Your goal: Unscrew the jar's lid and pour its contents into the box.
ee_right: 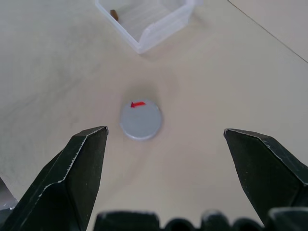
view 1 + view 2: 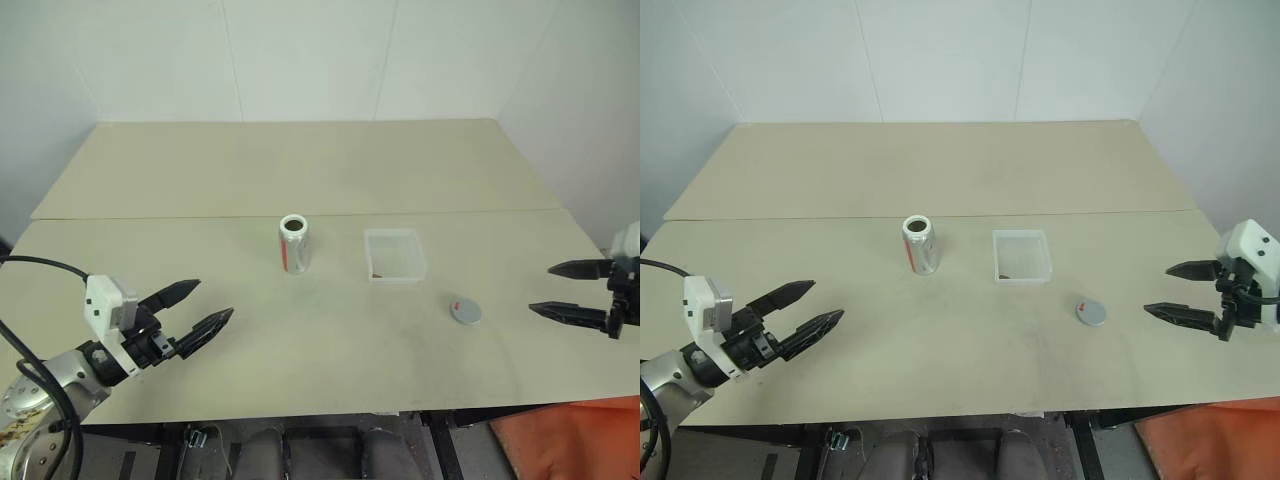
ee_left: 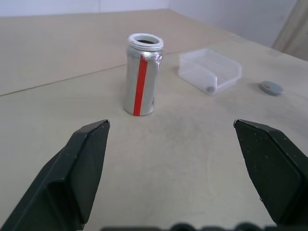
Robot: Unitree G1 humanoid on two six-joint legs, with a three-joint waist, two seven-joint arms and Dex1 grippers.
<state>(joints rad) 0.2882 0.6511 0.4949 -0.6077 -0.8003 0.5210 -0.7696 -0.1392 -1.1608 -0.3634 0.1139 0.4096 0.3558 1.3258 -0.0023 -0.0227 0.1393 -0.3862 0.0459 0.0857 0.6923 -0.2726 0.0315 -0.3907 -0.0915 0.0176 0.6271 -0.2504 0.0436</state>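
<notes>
The jar (image 2: 293, 243) stands upright mid-table with its mouth uncovered, a red stripe down its silvery side (image 3: 140, 75). To its right sits the clear box (image 2: 394, 255) with one small brown piece (image 1: 114, 13) inside. The grey lid (image 2: 465, 311) with its red mark lies flat on the table right of the box, also seen as the lid (image 1: 140, 118) under the right wrist. My left gripper (image 2: 193, 309) hovers open at the table's front left, well short of the jar. My right gripper (image 2: 572, 290) hangs open at the right edge, apart from the lid. Both are empty.
The beige table (image 2: 320, 180) has a seam across its middle and meets white walls behind. An orange object (image 2: 570, 440) lies below the table's front right corner.
</notes>
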